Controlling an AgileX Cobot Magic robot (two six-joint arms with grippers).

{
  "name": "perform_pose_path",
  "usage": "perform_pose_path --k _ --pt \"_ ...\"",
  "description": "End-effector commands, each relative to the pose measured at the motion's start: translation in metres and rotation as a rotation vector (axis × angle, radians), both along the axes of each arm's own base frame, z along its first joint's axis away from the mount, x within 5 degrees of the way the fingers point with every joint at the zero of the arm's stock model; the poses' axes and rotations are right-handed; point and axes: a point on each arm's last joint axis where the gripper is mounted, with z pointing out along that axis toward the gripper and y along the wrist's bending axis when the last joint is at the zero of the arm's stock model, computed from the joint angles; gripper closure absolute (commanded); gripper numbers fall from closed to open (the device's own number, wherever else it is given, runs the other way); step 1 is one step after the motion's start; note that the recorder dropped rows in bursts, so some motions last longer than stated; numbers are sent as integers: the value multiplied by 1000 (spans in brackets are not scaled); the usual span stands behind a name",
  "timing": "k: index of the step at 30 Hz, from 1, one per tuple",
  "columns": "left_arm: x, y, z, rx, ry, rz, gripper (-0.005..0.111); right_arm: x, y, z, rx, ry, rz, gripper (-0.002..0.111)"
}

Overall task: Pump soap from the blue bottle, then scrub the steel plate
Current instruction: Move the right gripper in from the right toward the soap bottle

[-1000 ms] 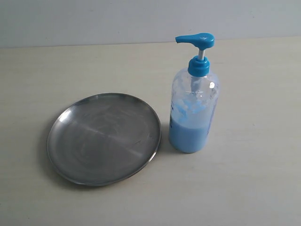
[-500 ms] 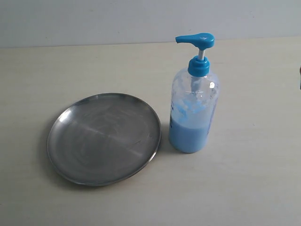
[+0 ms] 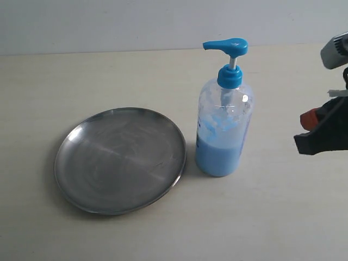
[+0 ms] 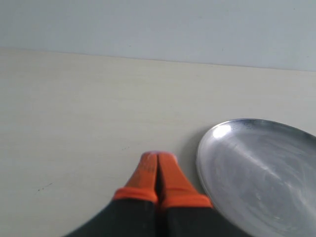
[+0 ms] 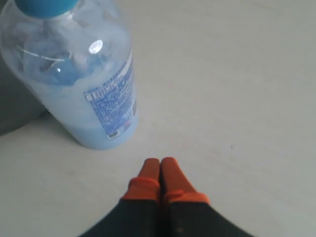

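The steel plate [image 3: 120, 159] lies flat on the pale table, left of centre; its rim also shows in the left wrist view [image 4: 256, 177]. The blue bottle [image 3: 224, 128] stands upright just right of the plate, its pump head [image 3: 226, 45] pointing left and raised, with pale blue soap [image 3: 217, 156] filling its lower part. In the right wrist view the bottle [image 5: 84, 84] stands close ahead of my right gripper [image 5: 160, 163], which is shut and empty. That gripper [image 3: 304, 142] enters the exterior view at the right edge. My left gripper [image 4: 158, 157] is shut, empty, held well above the table, away from the plate.
The pale wooden table [image 3: 283, 217] runs back to a grey wall [image 3: 109, 22]. Nothing else stands on it. The left arm does not show in the exterior view.
My right arm has come into the exterior view from the right edge, towards the bottle. The plate and bottle have not moved.
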Motion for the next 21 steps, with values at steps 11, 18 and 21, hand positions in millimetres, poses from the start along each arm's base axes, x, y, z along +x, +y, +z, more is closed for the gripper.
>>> perform_pose_path --k 11,18,21 --pt "0 0 0 -3 -10 3 107 -4 36 -28 -148 134 114 108" --pt "0 0 0 -1 -10 2 107 -4 48 -48 -152 90 37 108" --pt "0 0 0 -1 -10 2 107 -7 47 -58 -56 30 -3 108"
